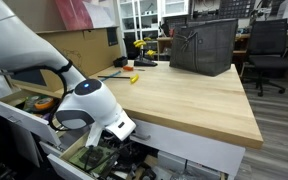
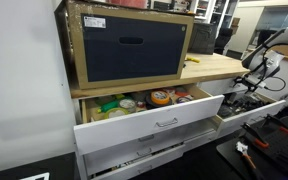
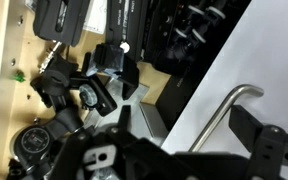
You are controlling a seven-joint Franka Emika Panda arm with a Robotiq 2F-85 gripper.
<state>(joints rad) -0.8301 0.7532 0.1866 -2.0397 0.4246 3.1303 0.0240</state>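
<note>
My gripper point(image 3: 184, 128) is open, its two black fingers spread wide. A bent metal drawer handle point(image 3: 227, 108) on a white drawer front point(image 3: 209, 70) lies between the fingers, closer to the right-hand one and not gripped. Beyond it an open drawer point(image 3: 44, 60) holds black tools and parts on a wooden bottom. In one exterior view the gripper point(image 1: 112, 150) hangs low at the open drawers under the wooden table top point(image 1: 184, 95), and in the other it sits at the table's far end point(image 2: 248, 88).
A dark grey bin point(image 1: 204, 45) and a yellow tool point(image 1: 134, 77) stand on the table. A big dark-fronted box point(image 2: 129, 48) sits at its other end above an open white drawer point(image 2: 154, 122) with rolls of tape. An office chair point(image 1: 269, 50) stands behind.
</note>
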